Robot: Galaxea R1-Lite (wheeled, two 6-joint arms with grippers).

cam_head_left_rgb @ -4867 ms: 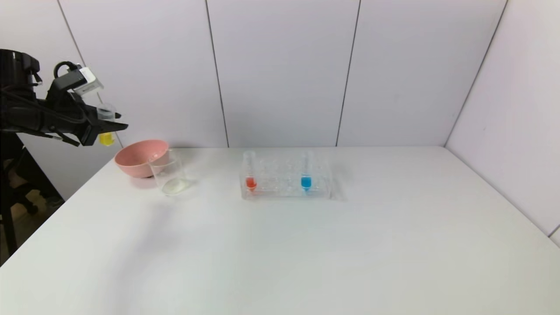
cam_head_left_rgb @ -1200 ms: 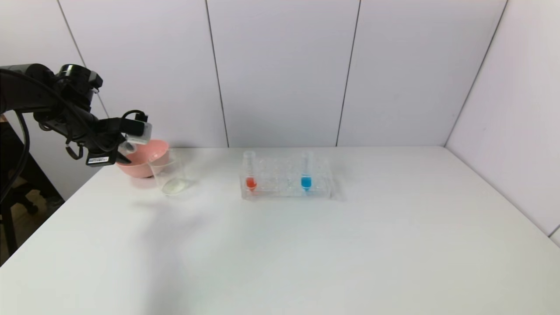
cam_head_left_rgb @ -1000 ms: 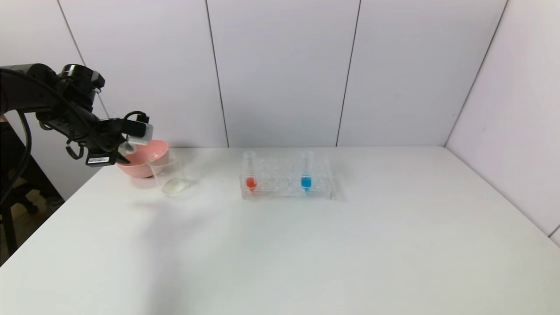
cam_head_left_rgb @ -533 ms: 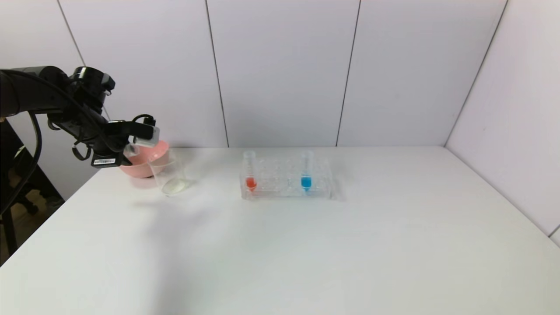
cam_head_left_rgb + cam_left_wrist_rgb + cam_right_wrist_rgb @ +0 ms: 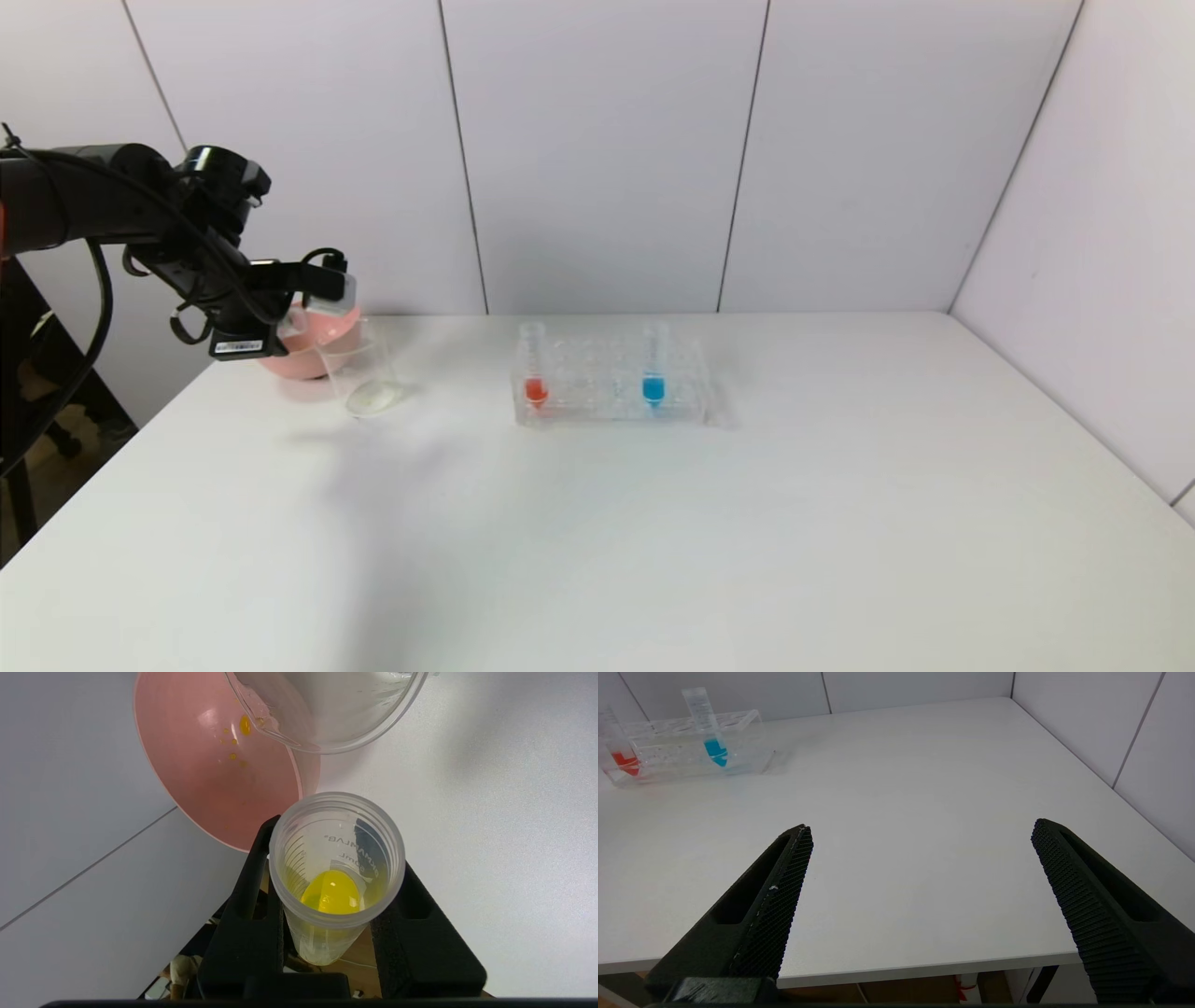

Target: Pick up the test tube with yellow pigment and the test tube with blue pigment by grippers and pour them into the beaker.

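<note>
Two tubes stand upright in the clear rack at the middle of the white bench: the red-liquid tube at its 9 o'clock end and the test tube with blue pigment toward 3 o'clock, mouth up, long axis vertical. Well apart from them, at about 10 o'clock on the bench, the pink bowl sits with the beaker touching or just beside it on the 3 o'clock side; which, I cannot tell. The left hand hangs over the bowl's near rim, partly covering it in the head view, and its own body hides the tube it carries there. The left wrist view shows that hand's two black fingers closed on the sides of the test tube with yellow pigment, whose open mouth faces the camera, with yellow liquid pooled low inside. Small yellow drops spot the bowl's inner wall. The beaker's rim is cut off by the frame edge. The right hand appears only in its own wrist view, low off the bench's 5 o'clock edge, fingers spread wide with nothing between them.
</note>
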